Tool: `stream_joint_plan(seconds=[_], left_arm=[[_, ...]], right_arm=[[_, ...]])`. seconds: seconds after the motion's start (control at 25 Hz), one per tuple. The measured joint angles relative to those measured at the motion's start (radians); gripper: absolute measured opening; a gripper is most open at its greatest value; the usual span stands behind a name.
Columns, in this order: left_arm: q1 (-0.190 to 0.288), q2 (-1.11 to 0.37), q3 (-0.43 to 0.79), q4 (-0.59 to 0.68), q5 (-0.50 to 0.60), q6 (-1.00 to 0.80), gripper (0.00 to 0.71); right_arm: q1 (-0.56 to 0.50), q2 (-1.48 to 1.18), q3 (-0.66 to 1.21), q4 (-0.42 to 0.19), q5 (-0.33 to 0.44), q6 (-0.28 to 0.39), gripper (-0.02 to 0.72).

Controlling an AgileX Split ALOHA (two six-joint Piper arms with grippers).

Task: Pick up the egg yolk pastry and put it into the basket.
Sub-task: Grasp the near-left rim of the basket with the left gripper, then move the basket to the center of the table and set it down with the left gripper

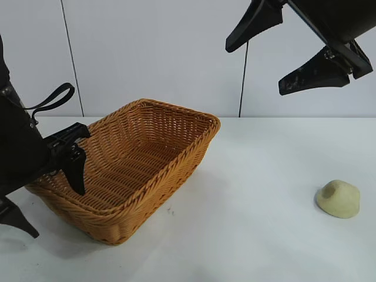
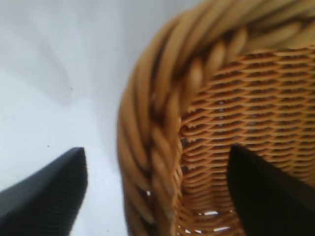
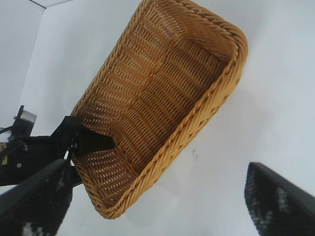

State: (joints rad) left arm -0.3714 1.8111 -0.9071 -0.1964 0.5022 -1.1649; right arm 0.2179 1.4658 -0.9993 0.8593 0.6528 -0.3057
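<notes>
The egg yolk pastry (image 1: 339, 198), a small pale yellow dome, lies on the white table at the right, well apart from both grippers. The wicker basket (image 1: 176, 110) stands at the left. My left gripper (image 1: 47, 197) is open and straddles the basket's braided rim (image 2: 162, 98) at its near left corner, one finger inside and one outside; in the left wrist view it (image 2: 156, 150) is open around the rim. My right gripper (image 1: 258, 66) is open and empty, high above the table between basket and pastry. Its wrist view (image 3: 158, 164) shows the basket (image 3: 206, 113) but not the pastry.
The white table (image 1: 252, 235) lies bare between the basket and the pastry. A white wall stands behind. The left arm's black body (image 1: 17, 153) leans over the table's left edge.
</notes>
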Motion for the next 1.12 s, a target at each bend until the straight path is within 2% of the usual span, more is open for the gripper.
stream_joint_plan(seconds=[0.28,0.36,0.56,0.68,0.92,1.12], left_arm=[[0.0,0.0,0.0,0.0,0.005,0.0,0.132],[0.0,0.0,0.0,-0.005,-0.001,-0.01,0.089],[0.001,-0.006,-0.004,-0.005,-0.002,0.0,0.085],[0.022,-0.027,-0.035,-0.005,0.054,0.056,0.083],[0.1,-0.042,-0.151,-0.061,0.185,0.344,0.082],[0.121,-0.042,-0.222,-0.138,0.222,0.573,0.082]], right_arm=[[0.0,0.0,0.0,0.0,-0.001,0.0,0.678],[0.0,0.0,0.0,0.0,-0.001,0.0,0.678],[0.0,0.0,0.0,0.0,-0.001,0.0,0.678],[0.0,0.0,0.0,0.0,-0.001,0.0,0.678],[0.0,0.0,0.0,0.0,-0.001,0.0,0.678],[0.0,0.0,0.0,0.0,-0.001,0.0,0.678]])
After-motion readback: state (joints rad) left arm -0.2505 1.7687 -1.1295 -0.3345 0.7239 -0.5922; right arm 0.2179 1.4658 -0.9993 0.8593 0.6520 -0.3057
